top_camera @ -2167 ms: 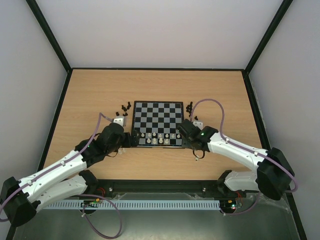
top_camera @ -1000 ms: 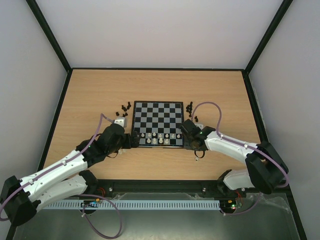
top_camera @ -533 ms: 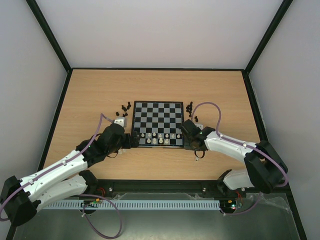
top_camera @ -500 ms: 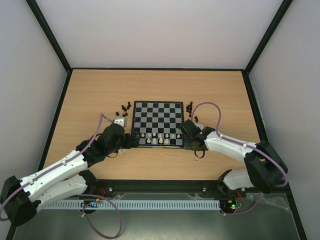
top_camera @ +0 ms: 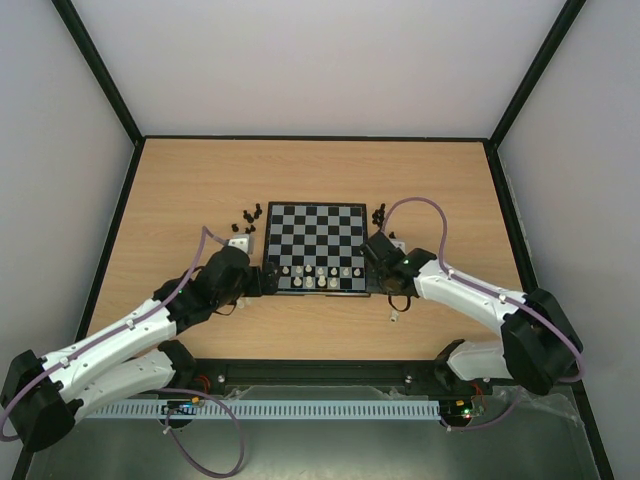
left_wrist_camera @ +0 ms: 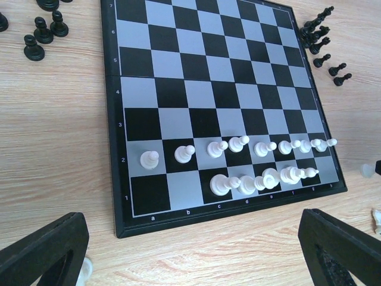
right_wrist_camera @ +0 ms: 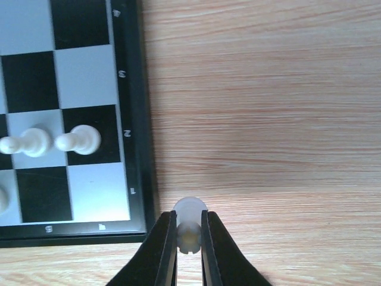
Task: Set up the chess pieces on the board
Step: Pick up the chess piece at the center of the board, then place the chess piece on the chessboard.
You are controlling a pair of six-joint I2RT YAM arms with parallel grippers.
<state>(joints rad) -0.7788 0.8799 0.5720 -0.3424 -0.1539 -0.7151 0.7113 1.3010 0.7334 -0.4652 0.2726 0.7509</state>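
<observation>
The board [top_camera: 312, 226] lies mid-table. Several white chess pieces [top_camera: 318, 272] stand in its two nearest rows, with pawns [left_wrist_camera: 238, 145] in front of larger pieces [left_wrist_camera: 262, 179]. Black chess pieces stand in clusters off the board's far left corner [top_camera: 250, 216] and far right corner [top_camera: 380, 214]. My right gripper [right_wrist_camera: 189, 221] is shut on a white rook-like piece [right_wrist_camera: 190, 207], just off the board's near right corner [right_wrist_camera: 134, 229] above the wood. My left gripper [left_wrist_camera: 190, 256] stands wide open in front of the board's near left corner, with nothing between its fingers [left_wrist_camera: 41, 250].
Small white pieces lie on the wood beside my left fingers, one at the lower left [left_wrist_camera: 86, 271] and one at the right edge [left_wrist_camera: 375, 220]. Black-framed walls [top_camera: 120, 120] enclose the wooden table [top_camera: 200, 180]. Both arms flank the board's near edge.
My right jaws have closed on the white piece beside the board's near right corner, and that wrist has shifted slightly. The left arm has not moved.
</observation>
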